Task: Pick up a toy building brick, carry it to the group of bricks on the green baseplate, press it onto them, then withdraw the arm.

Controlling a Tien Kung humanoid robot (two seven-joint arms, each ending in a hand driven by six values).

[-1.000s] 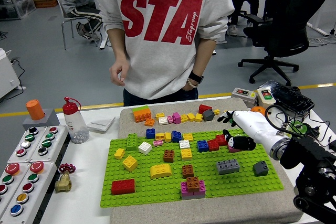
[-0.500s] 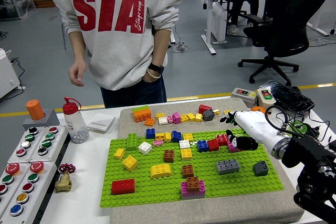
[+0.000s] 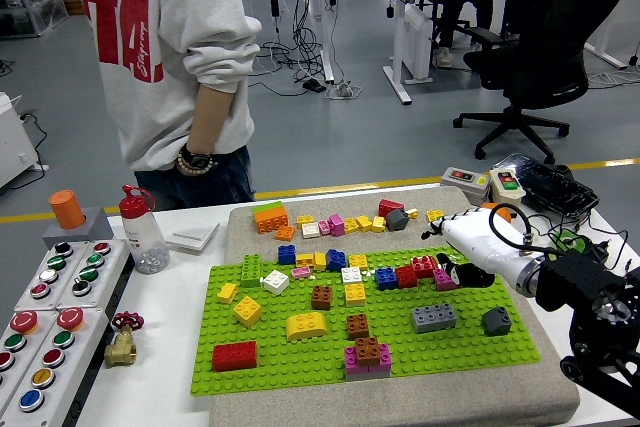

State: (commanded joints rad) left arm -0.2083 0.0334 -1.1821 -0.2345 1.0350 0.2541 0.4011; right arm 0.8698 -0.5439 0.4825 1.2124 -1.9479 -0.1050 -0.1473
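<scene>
The green baseplate lies on a beige mat and carries many scattered bricks. At its right back edge a row of bricks stands together: a blue brick, red bricks and a pink brick. My right hand, white-sleeved with black fingers, reaches in from the right. Its fingers are curled down onto the pink brick at the end of that row. Whether the pink brick is seated on the plate is hidden by the fingers. My left arm is out of sight.
Loose bricks lie on the mat behind the plate. A grey brick and a dark brick sit just in front of my hand. A button panel, bottle and brass valve stand at left. A person stands at the far left.
The person has walked from the middle of the far side to the left. My right hand has shifted slightly to the right, still at the pink brick.
</scene>
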